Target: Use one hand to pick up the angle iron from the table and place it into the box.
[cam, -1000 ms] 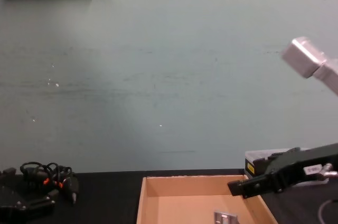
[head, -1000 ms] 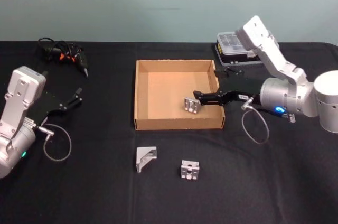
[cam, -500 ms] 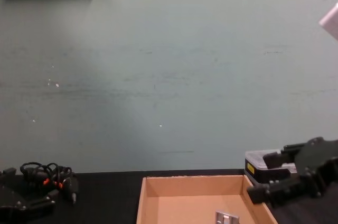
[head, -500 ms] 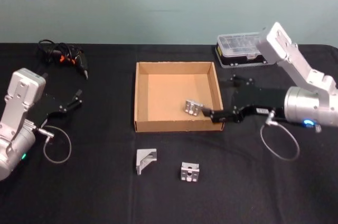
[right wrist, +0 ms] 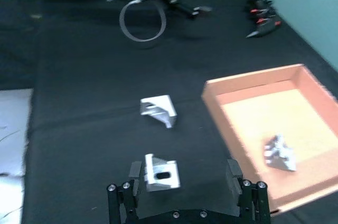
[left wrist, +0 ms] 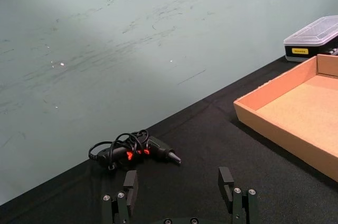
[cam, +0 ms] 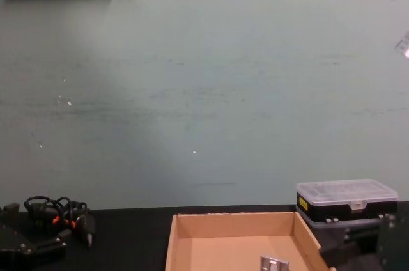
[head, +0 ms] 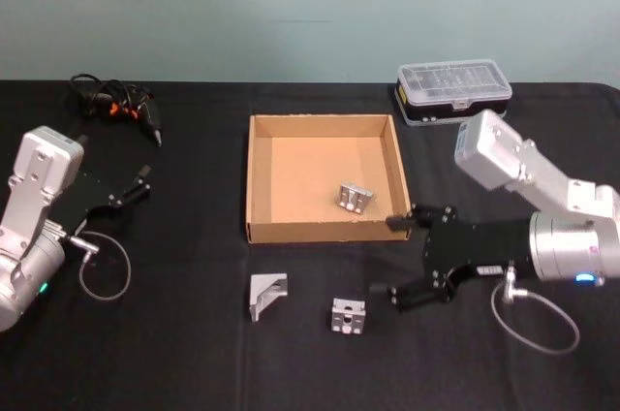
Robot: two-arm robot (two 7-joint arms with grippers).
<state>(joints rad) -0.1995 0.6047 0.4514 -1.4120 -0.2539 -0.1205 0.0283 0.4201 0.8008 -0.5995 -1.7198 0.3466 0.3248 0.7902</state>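
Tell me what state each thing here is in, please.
Box: no lid, not empty.
Angle iron in box: lying loose on the floor.
Left angle iron: on the table, free.
Right angle iron: on the table, free.
Case: lid shut.
Right end effector: open, empty, above the table before the box.
Left end effector: open, empty, idle at the left.
Corded tool: lying far left.
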